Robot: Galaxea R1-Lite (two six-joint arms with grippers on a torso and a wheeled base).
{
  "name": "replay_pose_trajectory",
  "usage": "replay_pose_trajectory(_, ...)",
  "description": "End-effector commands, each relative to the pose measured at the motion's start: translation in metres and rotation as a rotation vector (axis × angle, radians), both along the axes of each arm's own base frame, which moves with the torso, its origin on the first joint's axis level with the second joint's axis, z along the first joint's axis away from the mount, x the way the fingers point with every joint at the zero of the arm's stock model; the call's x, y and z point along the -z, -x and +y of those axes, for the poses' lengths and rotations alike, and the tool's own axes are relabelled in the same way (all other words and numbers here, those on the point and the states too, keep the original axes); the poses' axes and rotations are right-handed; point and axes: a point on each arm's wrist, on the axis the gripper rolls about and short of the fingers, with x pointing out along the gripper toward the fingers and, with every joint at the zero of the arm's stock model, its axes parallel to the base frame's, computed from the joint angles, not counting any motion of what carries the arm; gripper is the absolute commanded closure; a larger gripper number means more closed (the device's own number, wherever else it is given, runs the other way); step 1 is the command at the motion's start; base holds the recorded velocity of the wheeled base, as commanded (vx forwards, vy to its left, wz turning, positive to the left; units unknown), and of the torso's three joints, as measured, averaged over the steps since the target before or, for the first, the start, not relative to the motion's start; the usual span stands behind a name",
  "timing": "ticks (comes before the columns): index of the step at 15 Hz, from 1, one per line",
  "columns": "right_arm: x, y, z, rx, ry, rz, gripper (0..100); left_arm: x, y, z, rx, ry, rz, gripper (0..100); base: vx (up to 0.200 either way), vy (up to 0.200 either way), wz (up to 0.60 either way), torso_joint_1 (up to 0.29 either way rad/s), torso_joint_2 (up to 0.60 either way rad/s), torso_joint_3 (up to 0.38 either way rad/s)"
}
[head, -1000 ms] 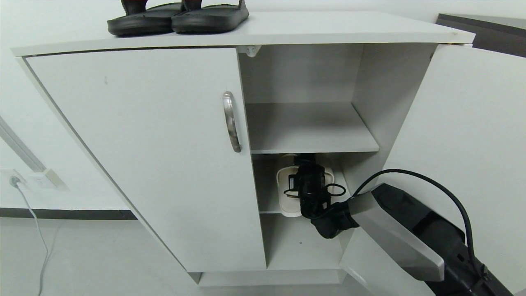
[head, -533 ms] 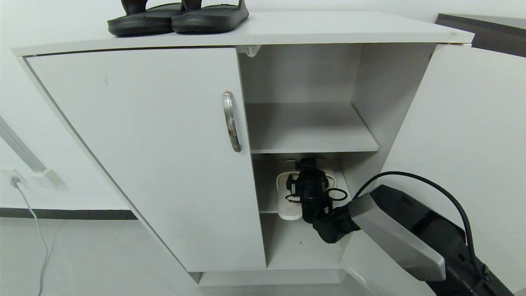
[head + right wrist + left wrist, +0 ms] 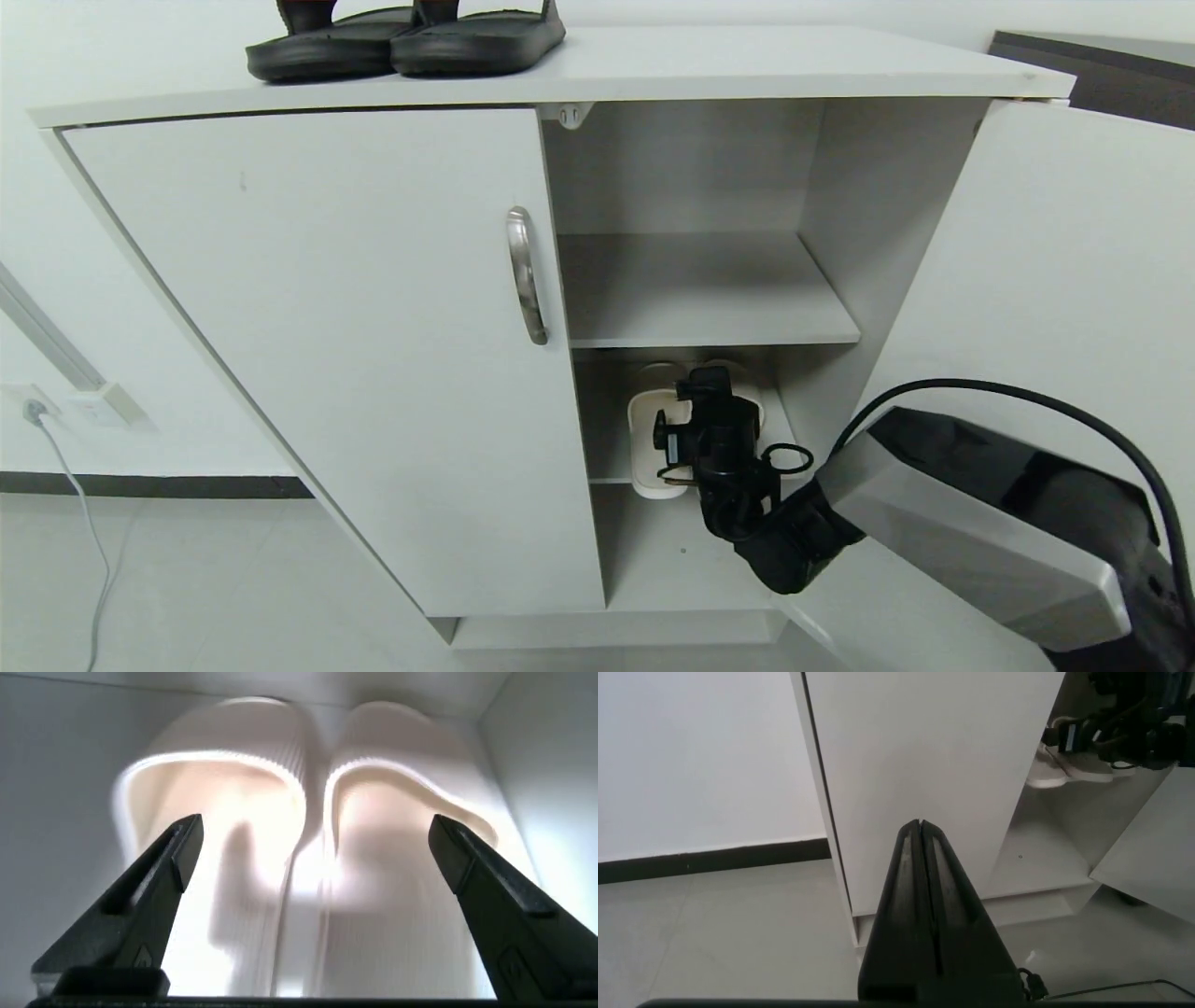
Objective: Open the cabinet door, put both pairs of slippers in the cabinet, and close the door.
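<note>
The right gripper (image 3: pixel 316 826) hangs at the mouth of the cabinet's (image 3: pixel 308 327) right-hand compartment, its jaws spread wide and holding nothing, with the white slippers (image 3: pixel 651 453) just beyond it on the middle shelf (image 3: pixel 611 467). The pale, ribbed pair lies side by side with a narrow gap between them, long axes running near to far into the cabinet. The right door (image 3: pixel 1046 280) stands swung open; the left door (image 3: pixel 280 308) is shut. With one pair apparently stowed, the next move turns on the black slippers (image 3: pixel 406 42), thick-soled and strapped, sitting together on the cabinet top (image 3: pixel 747 61) at its far left, well above and left of the right gripper. The left gripper (image 3: pixel 920 831), pressed closed with nothing between its fingers, hovers low before the shut left door, on the black pair's side and probably the handier arm for them, though it too is well below them.
</note>
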Motion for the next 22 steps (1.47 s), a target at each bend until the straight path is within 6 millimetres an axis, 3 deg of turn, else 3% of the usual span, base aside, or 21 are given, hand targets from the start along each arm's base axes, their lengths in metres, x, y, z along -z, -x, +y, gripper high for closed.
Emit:
replay_pose_trajectory(1, -0.031, 0.044, -0.009, -0.047, -0.024, -0.028, 0, 0.0, 0.0, 0.0, -0.001, 0.0, 0.001, 100, 0.0, 0.0, 0.0, 0.0, 0.0, 0.0)
replay_pose_trajectory(9, -0.063, 0.153, -0.048, -0.205, -0.022, -0.045, 0, 0.0, 0.0, 0.0, 0.0, 0.0, 0.001, 100, 0.0, 0.0, 0.0, 0.0, 0.0, 0.0)
replay_pose_trajectory(12, -0.069, 0.165, -0.042, -0.249, -0.036, -0.054, 0, 0.0, 0.0, 0.0, -0.001, 0.0, 0.001, 100, 0.0, 0.0, 0.0, 0.0, 0.0, 0.0)
replay_pose_trajectory(20, -0.069, 0.166, -0.042, -0.25, -0.034, -0.055, 0, 0.0, 0.0, 0.0, 0.0, 0.002, 0.002, 100, 0.0, 0.0, 0.0, 0.0, 0.0, 0.0)
replay_pose_trajectory(22, -0.069, 0.166, -0.042, -0.249, -0.034, -0.055, 0, 0.0, 0.0, 0.0, -0.001, 0.005, 0.002, 100, -0.2, 0.0, 0.0, 0.0, 0.0, 0.002)
